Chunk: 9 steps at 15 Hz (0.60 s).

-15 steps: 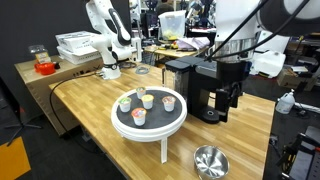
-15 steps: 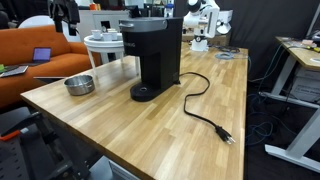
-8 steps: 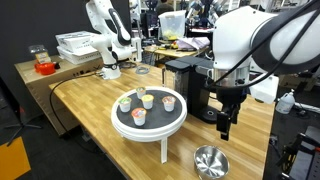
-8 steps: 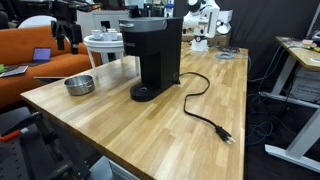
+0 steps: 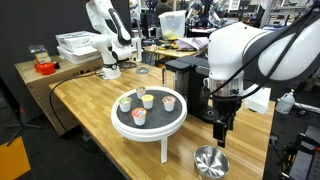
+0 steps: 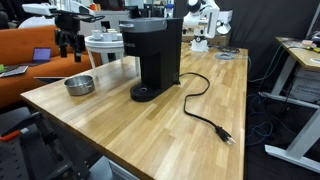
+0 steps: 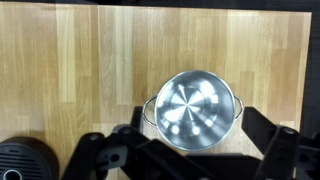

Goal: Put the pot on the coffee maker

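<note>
The shiny silver pot sits upright and empty on the wooden table, near its front edge. In an exterior view it stands apart from the black coffee maker, whose round base plate is bare. The coffee maker is partly hidden by my arm. My gripper hangs above the pot, pointing down, and also shows in an exterior view. In the wrist view the pot lies straight below, and my gripper is open and empty with the jaws spread narrower than the pot.
A white round tray table with small coloured cups stands next to the pot; it also shows in an exterior view. The coffee maker's cord trails over the table. The coffee maker's base edge shows at the wrist view's lower left.
My arm has moved almost straight down, bringing the gripper closer to the pot. The pot has not moved.
</note>
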Available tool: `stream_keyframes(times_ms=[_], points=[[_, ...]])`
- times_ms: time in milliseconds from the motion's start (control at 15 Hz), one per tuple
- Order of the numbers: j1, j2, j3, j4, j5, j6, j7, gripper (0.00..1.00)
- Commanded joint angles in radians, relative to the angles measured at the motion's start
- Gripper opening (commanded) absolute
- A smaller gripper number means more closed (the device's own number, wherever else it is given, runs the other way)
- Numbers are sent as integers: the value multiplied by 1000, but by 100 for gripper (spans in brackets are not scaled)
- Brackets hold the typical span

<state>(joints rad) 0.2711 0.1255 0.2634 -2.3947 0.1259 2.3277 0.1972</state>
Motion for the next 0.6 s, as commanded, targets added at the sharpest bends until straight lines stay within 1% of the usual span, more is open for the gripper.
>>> stream_keyframes(times_ms=[0,333,533], points=[[2,-1,-1,1,0,-2,0,100],[2,-2,-1,2,-4,5,-7,100],[0,11,0,12,-17,43,-60,100]])
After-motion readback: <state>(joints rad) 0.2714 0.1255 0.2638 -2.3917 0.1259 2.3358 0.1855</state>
